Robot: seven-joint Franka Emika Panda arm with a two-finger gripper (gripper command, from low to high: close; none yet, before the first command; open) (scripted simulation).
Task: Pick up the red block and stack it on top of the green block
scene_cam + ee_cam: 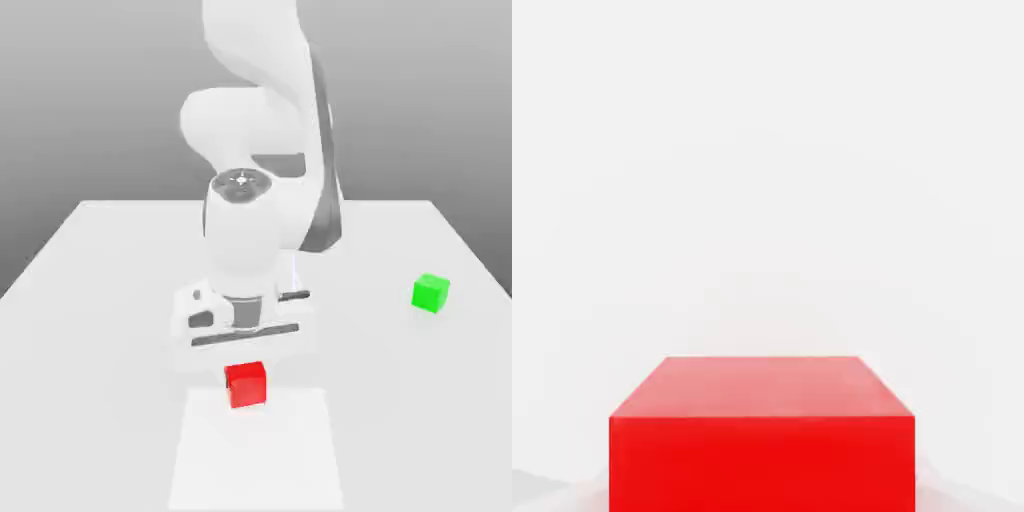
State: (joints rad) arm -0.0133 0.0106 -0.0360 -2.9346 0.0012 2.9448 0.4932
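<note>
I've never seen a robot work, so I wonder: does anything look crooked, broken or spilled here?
Nothing stands out: the red block is under the pincer, and the green block looks undamaged on the table.

The exterior view faces the arm (240, 240) from farther back; the hand view sits close; both see the red block (246, 385).

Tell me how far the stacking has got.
Done: the gripper is down at the red block and looks closed on it. In hand: the grasp. Left: carrying it to the green block, standing apart toward the exterior view's right, and stacking.
</note>
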